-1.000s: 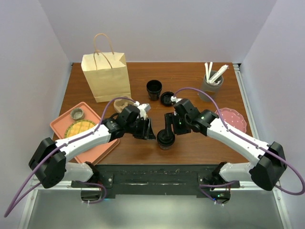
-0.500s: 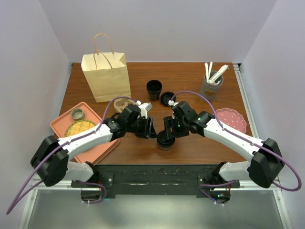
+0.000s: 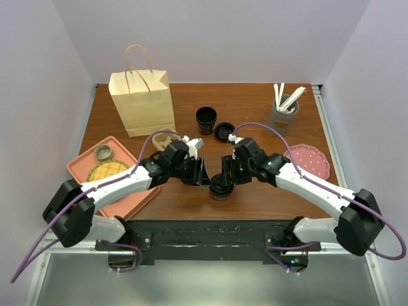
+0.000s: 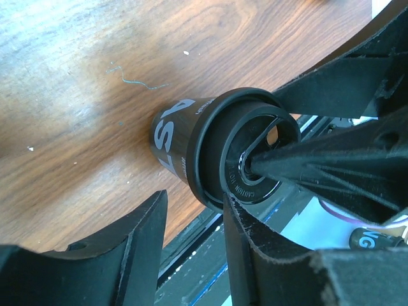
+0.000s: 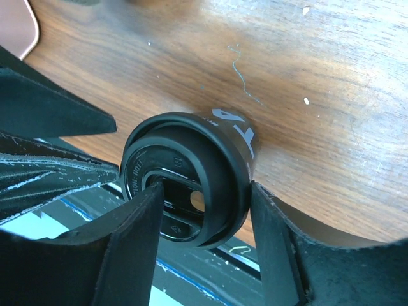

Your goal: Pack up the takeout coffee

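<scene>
Closing on the takeout coffee [image 3: 221, 186]: left gripper [image 3: 204, 177] is beside it, as a moment ago, likely for a handover.
It stands near the table [image 3: 255, 108] front edge, lid pinched between right gripper [image 5: 203, 205] fingers; left jaws part open just beside it, paper bag [image 3: 141, 102] well beyond them.
</scene>
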